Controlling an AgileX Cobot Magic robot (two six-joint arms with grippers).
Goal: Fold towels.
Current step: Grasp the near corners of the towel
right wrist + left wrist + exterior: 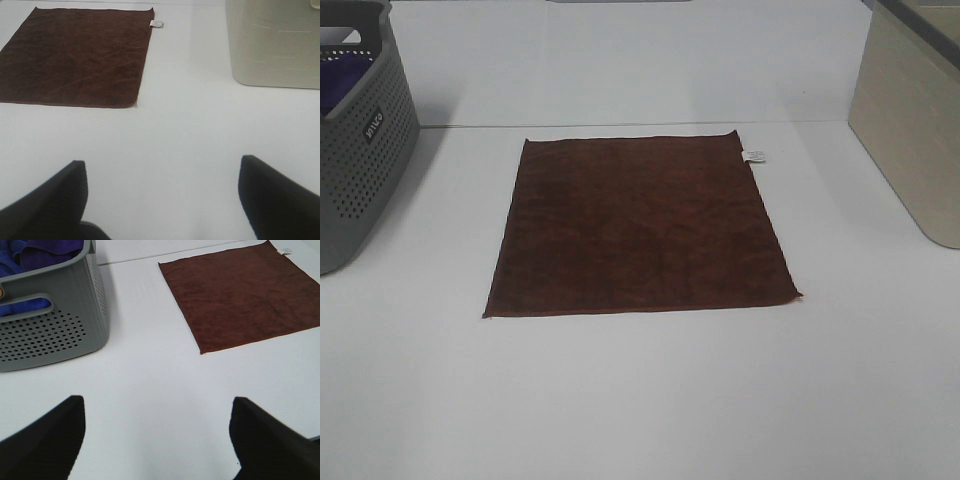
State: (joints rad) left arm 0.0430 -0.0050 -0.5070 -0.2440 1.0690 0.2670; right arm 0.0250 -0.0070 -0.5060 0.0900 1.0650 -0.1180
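1. Left gripper [156,400]: I see its two dark fingers [45,440] spread wide. Nothing is between them, just bare white worktop [160,390] under the gap.
2. Right gripper [161,160]: same here. Its fingers [280,200] are wide apart and hold nothing, over bare worktop.
3. Neither gripper touches the towel [640,230]. In both wrist views it lies well apart from the fingers.
4. Towel: a dark reddish-brown square lying flat and fully spread on the worktop. It sits in the centre of the exterior high frame, a little above the middle. I see no fold in it.
5. Its edges have a thin hem and look straight, and all four corners lie down on the worktop.
6. A small white tag [755,156] sticks out at the towel's right edge, just below the upper right corner.
7. A thin line across the worktop runs just above the towel's top edge.
8. A gray perforated basket [360,150] stands at the upper left of the frame, apart from the towel. The left wrist view shows blue and purple cloths [30,252] inside it.
9. A beige bin [910,130] stands at the upper right edge of the frame, also apart from the towel.
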